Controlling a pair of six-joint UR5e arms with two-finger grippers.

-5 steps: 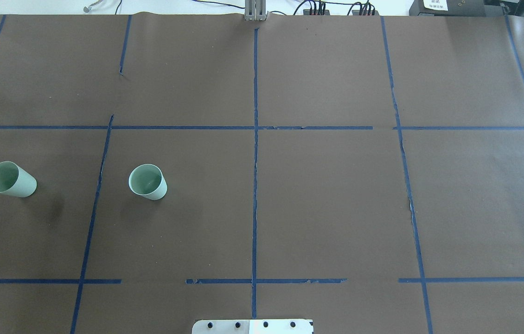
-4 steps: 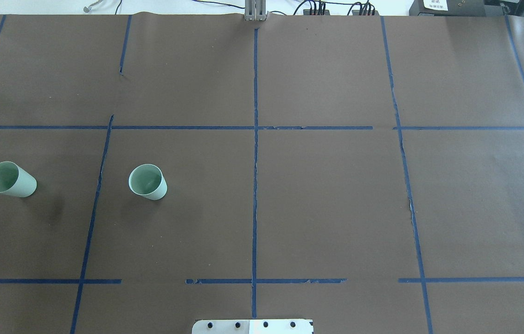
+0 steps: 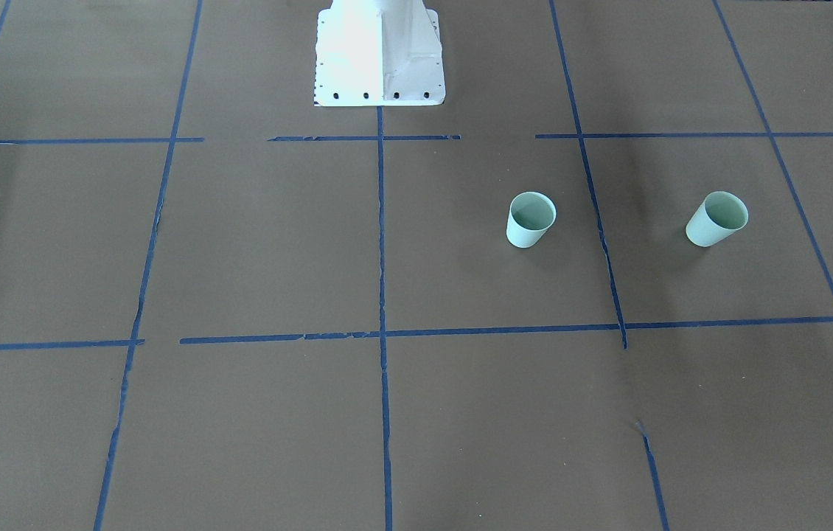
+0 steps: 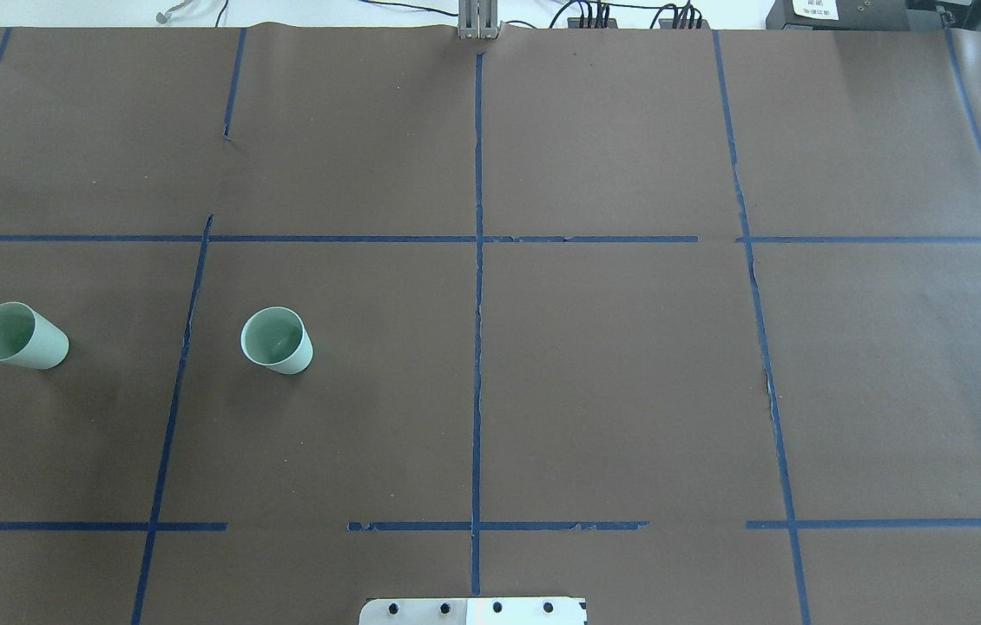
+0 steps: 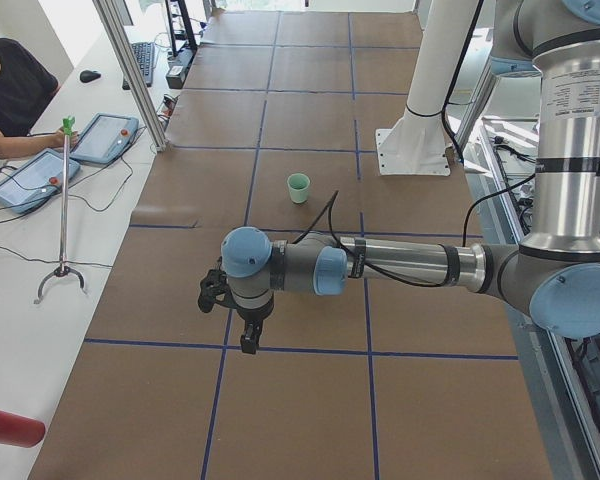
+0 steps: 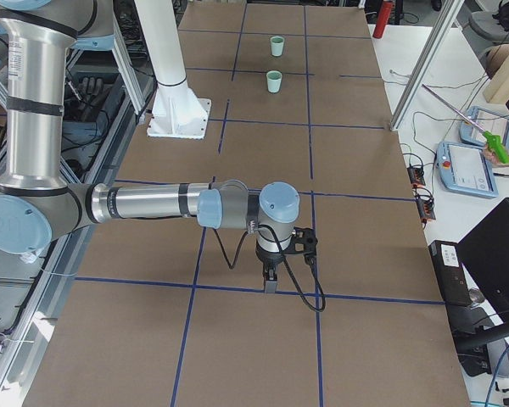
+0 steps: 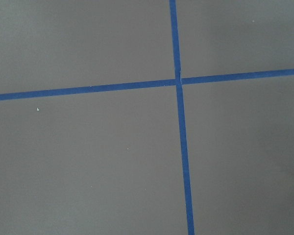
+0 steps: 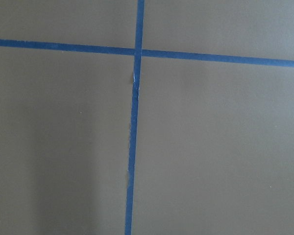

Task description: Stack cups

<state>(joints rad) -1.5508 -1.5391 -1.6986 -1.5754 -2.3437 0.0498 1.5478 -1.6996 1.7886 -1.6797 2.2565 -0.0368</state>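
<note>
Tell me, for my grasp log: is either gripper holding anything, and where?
Nothing: outer cup and inner cup stand alone, far from left gripper and right gripper.

Inner cup (image 4: 278,341) and outer cup (image 4: 22,337): I read both as pale mint green outside, a shade darker green inside, plain, no print. Table (image 4: 612,373) is flat dull brown all over, crossed by a grid of dark blue tape lines (image 4: 477,347), ragged and broken in spots. Base plate (image 3: 380,55) is white with small black bolt dots. Left arm (image 5: 410,265) and right arm (image 6: 144,203) are silver tubes with light blue joint caps. I mark the left gripper (image 5: 248,345) black and the right gripper (image 6: 270,284) black. Tablet (image 5: 100,140) is pale blue with a red spot. Operator's shirt (image 5: 10,90) is black.
</note>
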